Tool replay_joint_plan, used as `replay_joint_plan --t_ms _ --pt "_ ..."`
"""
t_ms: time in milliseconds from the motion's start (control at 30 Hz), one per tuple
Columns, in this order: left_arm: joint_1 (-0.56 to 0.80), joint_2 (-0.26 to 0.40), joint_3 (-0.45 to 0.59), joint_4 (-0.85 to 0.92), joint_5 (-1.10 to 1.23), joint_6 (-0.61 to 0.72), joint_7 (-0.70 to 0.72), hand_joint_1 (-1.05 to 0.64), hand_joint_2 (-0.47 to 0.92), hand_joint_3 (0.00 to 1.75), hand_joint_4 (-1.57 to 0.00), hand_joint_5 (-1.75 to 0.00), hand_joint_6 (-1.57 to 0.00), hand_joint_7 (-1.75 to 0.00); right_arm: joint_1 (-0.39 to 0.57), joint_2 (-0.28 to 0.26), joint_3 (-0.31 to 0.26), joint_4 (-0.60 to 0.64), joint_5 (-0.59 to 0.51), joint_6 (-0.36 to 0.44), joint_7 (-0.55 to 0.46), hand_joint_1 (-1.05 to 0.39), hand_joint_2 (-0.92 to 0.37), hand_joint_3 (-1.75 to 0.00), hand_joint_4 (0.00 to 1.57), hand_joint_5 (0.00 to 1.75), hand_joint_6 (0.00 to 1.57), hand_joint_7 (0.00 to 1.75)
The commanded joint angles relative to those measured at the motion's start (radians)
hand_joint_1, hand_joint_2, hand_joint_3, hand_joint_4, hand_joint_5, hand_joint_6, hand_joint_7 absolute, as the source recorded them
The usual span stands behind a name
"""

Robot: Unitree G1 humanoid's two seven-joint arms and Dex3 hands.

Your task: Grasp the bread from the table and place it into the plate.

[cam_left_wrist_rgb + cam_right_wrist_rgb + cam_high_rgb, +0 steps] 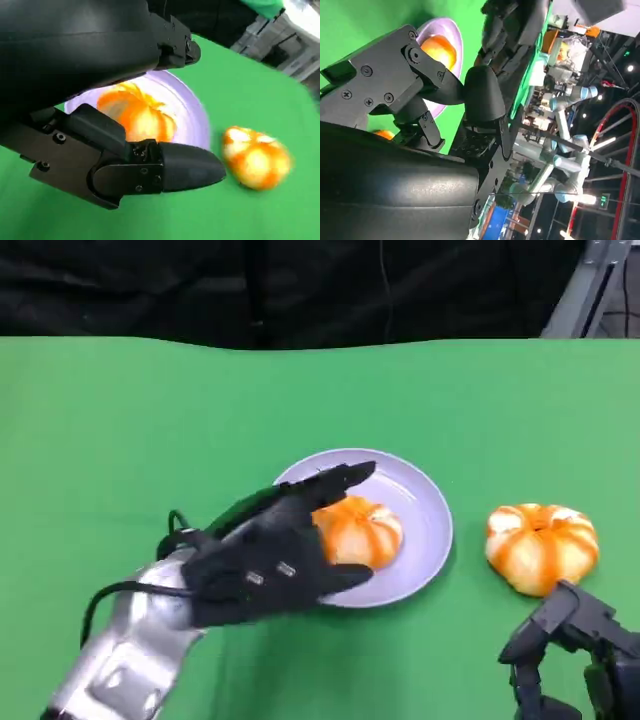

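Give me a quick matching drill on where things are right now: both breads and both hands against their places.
1. bread
2. second bread
3. left hand
4. right hand

A. on the bare green table, right of the plate
B. at the picture's lower right, near the table's edge
C. on the plate
D. over the plate's left rim, fingers apart

Pairs: 1-C, 2-A, 3-D, 4-B
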Motion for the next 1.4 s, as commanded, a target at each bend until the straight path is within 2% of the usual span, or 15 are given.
replay_joint_plan --t_ms 33,67,100,200,300,367,400,433,467,533,600,667,767,900,1400 --pt "0.033 0.005 0.050 -0.074 -0.095 0.053 -0.049 -0.93 0.92 0.43 -0.16 -0.07 -0.18 -0.03 0.005 -0.009 -0.003 -0.007 0.011 0.003 0.000 -0.14 -0.49 -1.25 0.84 1.75 0.75 1.51" --pt "0.072 -0.013 0.115 -0.151 -0.207 0.160 -0.068 -0.93 0.92 0.42 -0.16 -0.07 -0.18 -0.03 0.007 -0.010 -0.003 -0.011 0.010 0.009 0.001 -0.14 -0.49 -1.25 0.84 1.75 0.75 1.51" --pt "0.102 -0.026 0.164 -0.212 -0.294 0.245 -0.080 -0.79 0.92 0.33 -0.40 -0.17 -0.34 -0.09 0.009 -0.011 -0.003 -0.014 0.010 0.013 0.002 -0.14 -0.49 -1.25 0.84 1.75 0.75 1.51" --pt "0.162 -0.047 0.267 -0.333 -0.491 0.434 -0.093 -0.63 0.92 0.25 -0.67 -0.29 -0.53 -0.14 0.005 -0.014 -0.004 -0.011 0.019 0.010 0.008 -0.12 -0.50 -1.24 0.83 1.75 0.75 1.51" --pt "0.192 -0.058 0.308 -0.391 -0.582 0.524 -0.070 -0.52 0.92 0.26 -0.76 -0.38 -0.62 -0.17 0.004 -0.017 -0.005 -0.010 0.029 0.008 0.014 -0.11 -0.50 -1.23 0.84 1.75 0.75 1.51" --pt "0.213 -0.073 0.328 -0.419 -0.622 0.560 -0.045 -0.35 0.92 0.34 -0.62 -0.84 -0.71 -0.15 0.006 -0.020 -0.007 -0.010 0.038 0.009 0.020 -0.11 -0.51 -1.23 0.84 1.75 0.75 1.51" --pt "0.242 -0.084 0.352 -0.452 -0.657 0.592 -0.023 -0.34 0.92 0.35 -0.60 -0.89 -0.72 -0.15 0.003 -0.021 -0.007 -0.006 0.040 0.005 0.021 -0.11 -0.51 -1.23 0.84 1.75 0.75 1.51" --pt "0.268 -0.091 0.373 -0.484 -0.685 0.623 -0.003 -0.20 0.92 0.47 -0.52 -1.27 -0.80 -0.23 0.001 -0.021 -0.008 -0.002 0.040 0.001 0.022 -0.11 -0.51 -1.23 0.84 1.75 0.75 1.51" --pt "0.291 -0.097 0.391 -0.512 -0.711 0.650 0.015 -0.13 0.92 0.54 -0.48 -1.47 -0.83 -0.34 -0.002 -0.022 -0.009 0.002 0.038 -0.004 0.021 -0.11 -0.51 -1.22 0.84 1.75 0.75 1.51" --pt "0.327 -0.097 0.414 -0.554 -0.748 0.683 0.036 -0.02 0.87 0.76 -0.46 -1.69 -0.66 -0.92 -0.008 -0.025 -0.011 0.012 0.041 -0.018 0.023 -0.11 -0.51 -1.23 0.84 1.75 0.75 1.51" --pt "0.356 -0.097 0.428 -0.576 -0.775 0.684 0.038 0.05 0.80 1.00 -0.53 -1.73 -0.62 -1.30 -0.010 -0.025 -0.012 0.015 0.044 -0.020 0.025 -0.12 -0.51 -1.23 0.84 1.75 0.75 1.51" --pt "0.384 -0.093 0.436 -0.584 -0.796 0.666 0.028 0.07 0.78 1.16 -0.65 -1.74 -0.64 -1.55 -0.007 -0.024 -0.014 0.013 0.040 -0.017 0.023 -0.13 -0.51 -1.23 0.84 1.75 0.75 1.51" --pt "0.432 -0.083 0.460 -0.583 -0.842 0.642 -0.006 0.09 0.68 1.35 -0.80 -1.75 -0.71 -1.71 0.000 -0.024 -0.014 0.002 0.035 -0.003 0.024 -0.12 -0.50 -1.25 0.84 1.75 0.75 1.51" --pt "0.454 -0.072 0.469 -0.591 -0.878 0.646 -0.001 0.10 0.64 1.45 -0.87 -1.75 -0.76 -1.74 0.006 -0.023 -0.012 -0.010 0.034 0.012 0.025 -0.13 -0.50 -1.25 0.84 1.75 0.75 1.50" --pt "0.456 -0.056 0.461 -0.589 -0.899 0.638 0.012 0.10 0.62 1.47 -0.87 -1.75 -0.76 -1.75 0.007 -0.023 -0.012 -0.013 0.034 0.016 0.024 -0.13 -0.50 -1.25 0.84 1.75 0.75 1.50"
